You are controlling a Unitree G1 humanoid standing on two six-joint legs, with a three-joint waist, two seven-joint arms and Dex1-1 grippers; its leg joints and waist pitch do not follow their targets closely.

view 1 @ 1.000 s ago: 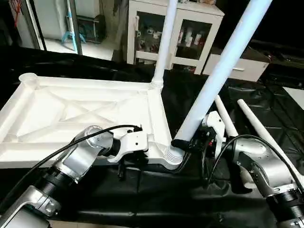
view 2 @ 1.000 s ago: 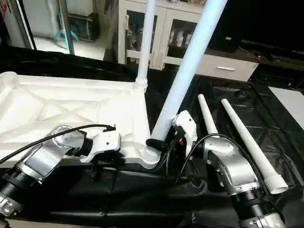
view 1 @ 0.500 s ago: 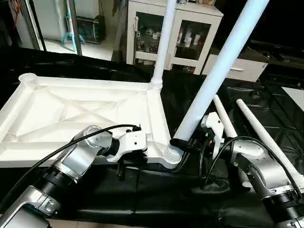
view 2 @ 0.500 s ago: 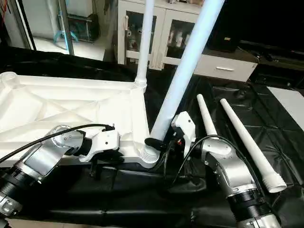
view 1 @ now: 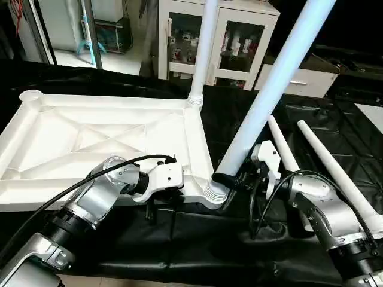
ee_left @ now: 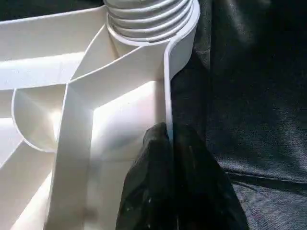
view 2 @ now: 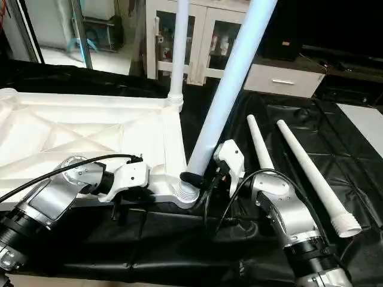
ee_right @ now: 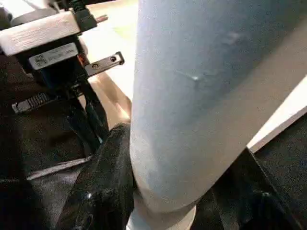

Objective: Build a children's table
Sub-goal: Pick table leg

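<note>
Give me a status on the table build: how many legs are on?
One leg stands in the top's far corner socket. A second leg sits tilted in the near socket, right end effector closed on its base, left end effector pinching the top's rim. Two legs lie loose on the black sheet; two sockets stand empty.

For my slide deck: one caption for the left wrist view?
Left gripper pinching the table top's edge wall beside a threaded corner socket.

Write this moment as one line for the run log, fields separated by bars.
left gripper: shut on top rim | right gripper: shut on leg, leaning in near socket | far leg: upright | spare legs: two on sheet
</note>
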